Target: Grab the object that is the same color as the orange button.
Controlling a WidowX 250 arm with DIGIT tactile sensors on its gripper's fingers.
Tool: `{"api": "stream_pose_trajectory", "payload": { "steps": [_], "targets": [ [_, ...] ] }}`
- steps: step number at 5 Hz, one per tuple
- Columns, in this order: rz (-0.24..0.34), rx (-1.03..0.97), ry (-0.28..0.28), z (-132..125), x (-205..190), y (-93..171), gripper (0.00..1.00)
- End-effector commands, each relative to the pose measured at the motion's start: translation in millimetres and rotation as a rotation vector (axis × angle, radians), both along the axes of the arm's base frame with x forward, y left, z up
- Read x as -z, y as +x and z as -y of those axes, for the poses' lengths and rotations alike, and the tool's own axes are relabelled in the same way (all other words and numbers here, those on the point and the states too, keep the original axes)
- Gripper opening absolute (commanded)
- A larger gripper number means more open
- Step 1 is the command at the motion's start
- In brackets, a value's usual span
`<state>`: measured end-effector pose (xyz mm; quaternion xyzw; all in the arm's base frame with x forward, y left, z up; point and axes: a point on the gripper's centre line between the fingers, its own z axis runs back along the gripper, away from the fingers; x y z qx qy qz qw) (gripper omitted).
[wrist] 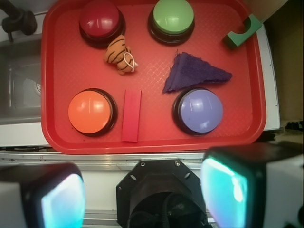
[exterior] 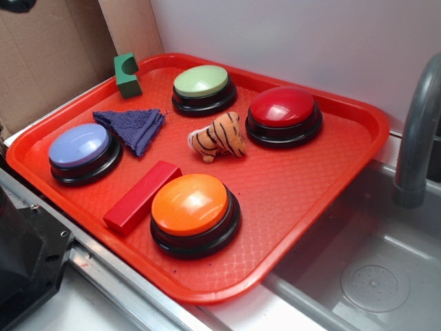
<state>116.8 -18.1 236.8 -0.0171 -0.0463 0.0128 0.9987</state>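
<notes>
Four dome buttons sit on the red tray (exterior: 344,158); only the orange button (exterior: 190,205) sets the target color. The matching object is the plush tiger (exterior: 219,136), lying on its side near the tray's middle, between the red button (exterior: 283,110) and the green button (exterior: 201,83), just beside the red one.

Recommended procedure for the step in hand, the approach:
- Centre the gripper (wrist: 142,194) over the tiger's striped body, not its pale face or paws.
- Turn the fingers to close across the narrow width of the body. The toy is soft and likely compresses, so a deep, firm closure is advisable.
- Keep clear of the red button's black base; a finger landing there could press the button or block the closure.
- Do not confuse the target with the red block (exterior: 142,196), which lies touching or just beside the orange button.

Arm pose: in the wrist view the camera looks straight down from high above the tray's near edge. The two fingers (wrist: 223,190) frame the lower corners, spread wide apart and holding nothing. The gripper is well apart from the tiger, which lies toward the far side of the tray. The exterior view shows only bits of the arm, at the left edge.
</notes>
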Motion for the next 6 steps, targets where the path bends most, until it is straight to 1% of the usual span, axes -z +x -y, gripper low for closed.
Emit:
{"api": "stream_pose_trajectory", "payload": {
  "steps": [1, 2, 3, 4, 5, 6],
  "targets": [
    [0.0, 0.0, 0.0, 0.0, 0.0, 0.0, 1.0],
    [0.047, 0.039, 0.054, 2.5, 10.9, 31.0, 1.0],
    [0.096, 0.131, 0.052, 10.0, 25.4, 56.4, 1.0],
    [0.151, 0.295, 0.059, 23.5, 47.0, 83.9, 1.0],
    [0.163, 0.276, 0.04, 26.2, 82.6, 111.1, 1.0],
    [0.197, 0.323, 0.049, 31.5, 110.4, 127.9, 1.0]
  ]
}}
